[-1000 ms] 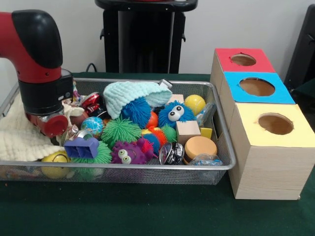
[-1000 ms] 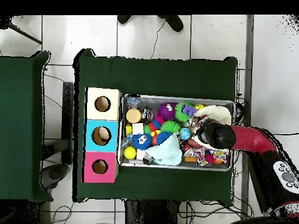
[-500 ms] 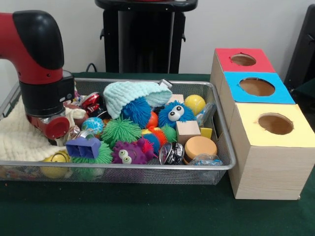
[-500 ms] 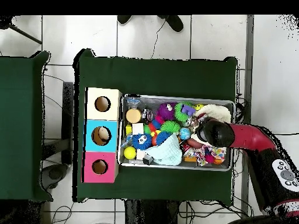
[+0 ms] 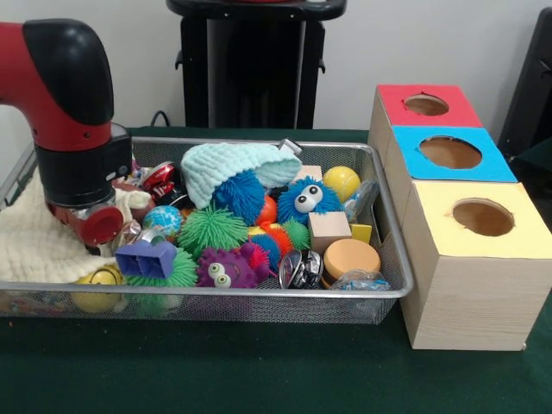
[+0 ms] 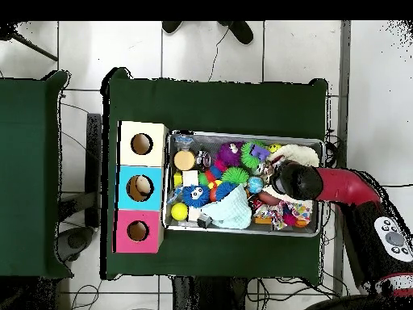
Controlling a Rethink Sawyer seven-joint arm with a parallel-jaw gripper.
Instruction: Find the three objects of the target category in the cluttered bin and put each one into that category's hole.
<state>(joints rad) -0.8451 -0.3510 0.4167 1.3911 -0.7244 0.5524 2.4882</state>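
Front view, near to far. At six o'clock, wire bin [image 5: 259, 297] on green table [image 5: 259, 379], near rim crossing the clutter. Just behind that rim, from nine toward three: yellow ball [image 5: 97, 278] under cream knit cloth [image 5: 34, 241], purple block [image 5: 144, 257] on green spiky ball [image 5: 177, 272], purple googly-eyed toy [image 5: 222, 269], shiny metal piece [image 5: 300, 267], round tan disc [image 5: 349, 256]. Mid-bin: globe ball [image 5: 161, 221], wooden cube [image 5: 329, 229], blue googly-eyed spiky toy [image 5: 306, 200]. Far side: mint knit hat [image 5: 233, 168], yellow sphere [image 5: 341, 182]. At three o'clock, yellow box [image 5: 479, 259] nearest, blue box [image 5: 448, 153] behind, red box [image 5: 427, 105] farthest. At nine o'clock, red-and-black arm [image 5: 69, 129] dipping into the bin; gripper hidden below it, spread or closed impossible to tell.
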